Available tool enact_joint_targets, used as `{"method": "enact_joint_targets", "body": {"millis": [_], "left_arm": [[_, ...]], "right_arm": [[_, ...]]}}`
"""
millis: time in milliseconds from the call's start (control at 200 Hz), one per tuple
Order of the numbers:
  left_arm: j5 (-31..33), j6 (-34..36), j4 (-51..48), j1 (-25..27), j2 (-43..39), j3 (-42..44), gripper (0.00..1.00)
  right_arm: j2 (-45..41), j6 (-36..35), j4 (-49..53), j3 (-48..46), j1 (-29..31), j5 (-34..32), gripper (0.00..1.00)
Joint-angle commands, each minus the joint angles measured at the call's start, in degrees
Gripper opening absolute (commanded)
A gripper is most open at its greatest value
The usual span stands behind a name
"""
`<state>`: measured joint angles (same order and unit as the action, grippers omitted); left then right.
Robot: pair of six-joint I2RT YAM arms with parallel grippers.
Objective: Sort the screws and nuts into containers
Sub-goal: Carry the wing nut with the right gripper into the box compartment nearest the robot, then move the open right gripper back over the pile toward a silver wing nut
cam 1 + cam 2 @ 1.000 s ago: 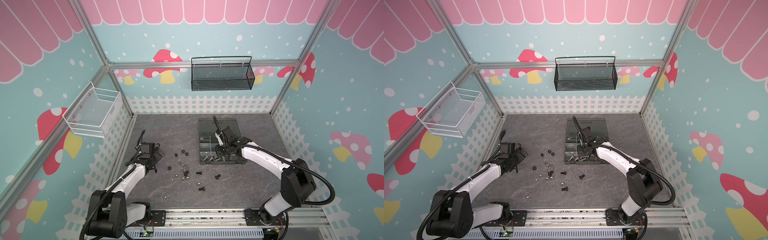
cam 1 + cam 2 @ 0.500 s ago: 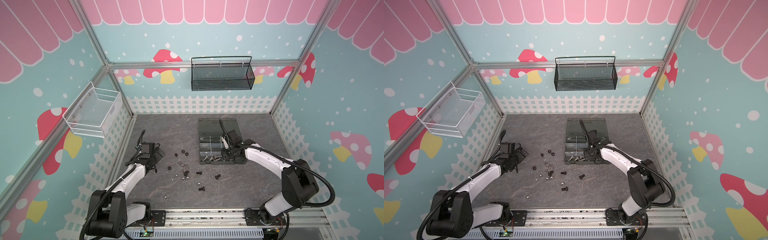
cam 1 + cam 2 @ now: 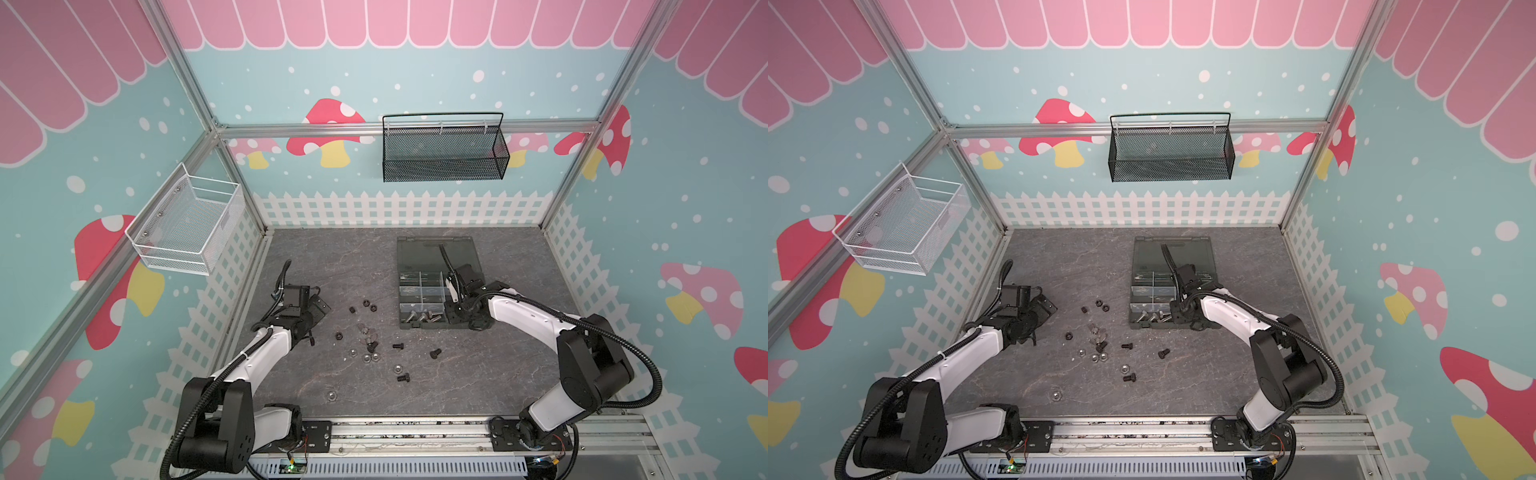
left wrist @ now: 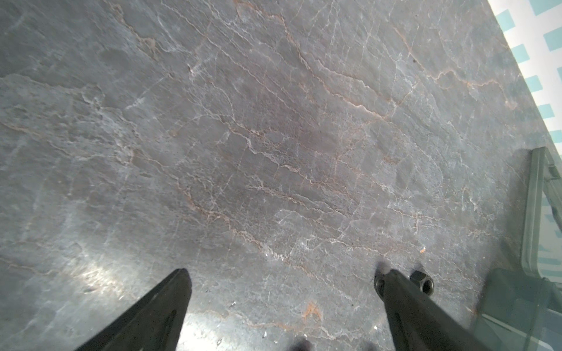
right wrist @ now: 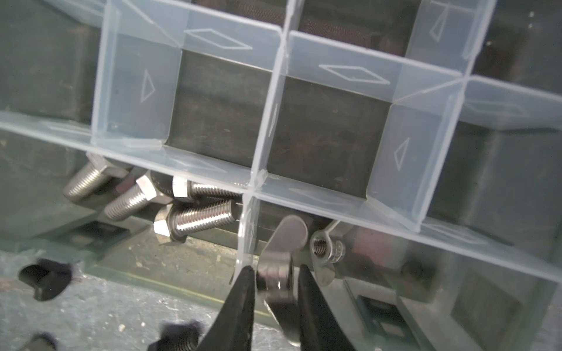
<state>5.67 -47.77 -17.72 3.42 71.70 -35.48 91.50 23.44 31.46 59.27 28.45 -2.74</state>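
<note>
My right fingers point(image 5: 240, 297) are released, slightly parted, with a silver wing nut point(image 5: 275, 273) loose between them inside a container point(image 5: 380, 225); silver screws point(image 5: 197, 217) lie just beyond one finger, across the clear divider point(image 5: 246, 231). My left fingers point(image 4: 164, 304) are spread wide and empty above the bench point(image 4: 273, 152), a black nut point(image 4: 424, 282) beside one fingertip.

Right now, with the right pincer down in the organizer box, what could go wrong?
1. The silver nut between the tips of the right pincer sits beside the clear divider; released, it might bounce over among the silver screws.
2. A black nut lies beside a finger of the open left pincer; a careless sweep might knock it away.
</note>
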Motion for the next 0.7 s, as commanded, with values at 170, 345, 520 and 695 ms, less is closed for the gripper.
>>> {"method": "enact_joint_targets", "body": {"millis": [170, 345, 520, 695], "left_arm": [[-0.2, -0.5, 0.6, -0.4, 0.1, -0.1, 1.0], [-0.1, -0.4, 0.5, -0.3, -0.4, -0.1, 1.0], [-0.1, -0.5, 0.5, -0.3, -0.3, 0.1, 1.0], [0.0, -0.6, 0.5, -0.4, -0.2, 0.2, 1.0]], "right_arm": [[0.0, 0.5, -0.1, -0.4, -0.2, 0.6, 0.39], [-1.7, 1.2, 1.5, 1.4, -0.1, -0.3, 0.41], [-4.6, 1.9, 2.1, 3.8, 1.5, -1.3, 0.42], [-4.3, 1.9, 2.4, 7.5, 6.8, -3.8, 0.44]]}}
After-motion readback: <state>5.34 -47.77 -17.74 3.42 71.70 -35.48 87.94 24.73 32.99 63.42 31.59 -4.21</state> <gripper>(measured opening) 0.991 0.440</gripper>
